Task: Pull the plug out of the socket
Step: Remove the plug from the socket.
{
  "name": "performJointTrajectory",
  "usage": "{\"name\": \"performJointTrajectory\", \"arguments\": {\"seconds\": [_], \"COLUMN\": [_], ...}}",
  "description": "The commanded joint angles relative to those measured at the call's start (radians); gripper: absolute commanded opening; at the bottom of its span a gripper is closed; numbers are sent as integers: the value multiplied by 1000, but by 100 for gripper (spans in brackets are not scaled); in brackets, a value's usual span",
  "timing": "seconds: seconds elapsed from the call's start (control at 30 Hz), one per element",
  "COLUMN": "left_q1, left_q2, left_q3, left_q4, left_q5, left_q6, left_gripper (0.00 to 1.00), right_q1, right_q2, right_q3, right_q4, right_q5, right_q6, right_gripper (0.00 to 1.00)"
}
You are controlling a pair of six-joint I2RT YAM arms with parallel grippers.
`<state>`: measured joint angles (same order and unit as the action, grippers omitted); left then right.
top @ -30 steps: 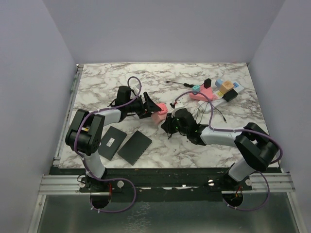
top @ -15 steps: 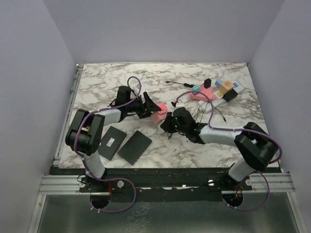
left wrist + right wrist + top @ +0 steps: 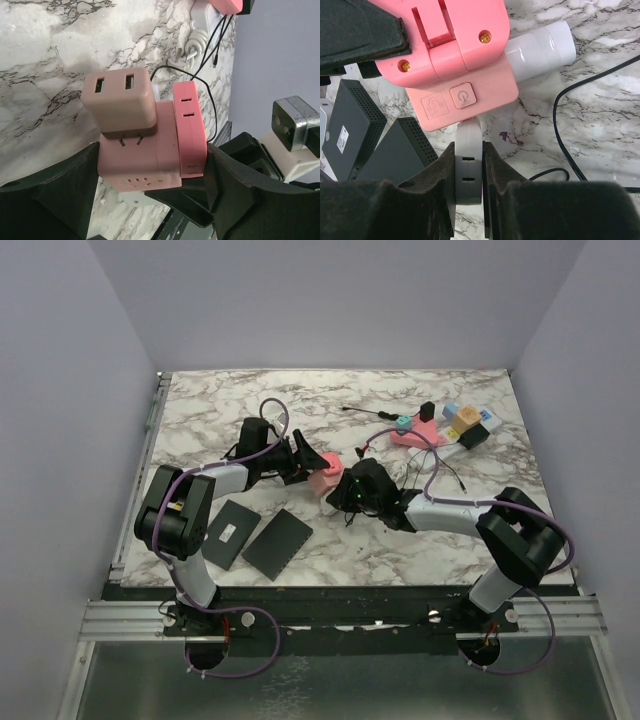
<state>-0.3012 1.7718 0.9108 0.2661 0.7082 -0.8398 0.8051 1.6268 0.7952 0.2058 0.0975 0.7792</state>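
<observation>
My left gripper (image 3: 150, 175) is shut on a pink cube socket (image 3: 145, 160), one finger on each side; a beige USB adapter (image 3: 117, 102) sits on the cube. My right gripper (image 3: 468, 185) is shut on a white plug (image 3: 468, 165), whose top meets the edge of the pink socket (image 3: 455, 55); no prongs show. In the top view both grippers meet at the pink cube (image 3: 325, 472) at the table's middle, the left gripper (image 3: 312, 466) on its left and the right gripper (image 3: 346, 490) just right of it. A long white power strip (image 3: 440, 447) lies at the back right, away from both grippers.
Two flat black pads (image 3: 228, 532) (image 3: 277, 541) lie front left, near my right wrist's view (image 3: 350, 125). Coloured adapter blocks (image 3: 465, 423) and a pink one (image 3: 415, 435) sit by the strip. Thin black cables (image 3: 445, 475) and a coiled white cord (image 3: 197, 35) trail behind.
Both grippers and the pink cube have stayed about where they were. Both grips are unchanged.
</observation>
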Motion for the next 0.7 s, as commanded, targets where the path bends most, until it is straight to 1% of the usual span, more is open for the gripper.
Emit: {"name": "performJointTrajectory", "arguments": {"seconds": [0.0, 0.13, 0.43, 0.67], "left_q1": [44, 54, 56, 69], "left_q2": [6, 7, 17, 30], "left_q3": [14, 15, 26, 29], "left_q4": [18, 18, 12, 12], "left_q5": [-112, -109, -96, -92], "left_q6": [80, 83, 94, 88], "left_gripper": [28, 28, 28, 28], "right_q1": [0, 0, 3, 6], "right_q2": [-27, -51, -71, -95], "right_q3": [-14, -69, -100, -121], "right_q4": [20, 85, 116, 130], "right_q5": [5, -1, -13, -42], "right_q6": [-12, -112, -333, -433], "right_gripper": [0, 0, 0, 0]}}
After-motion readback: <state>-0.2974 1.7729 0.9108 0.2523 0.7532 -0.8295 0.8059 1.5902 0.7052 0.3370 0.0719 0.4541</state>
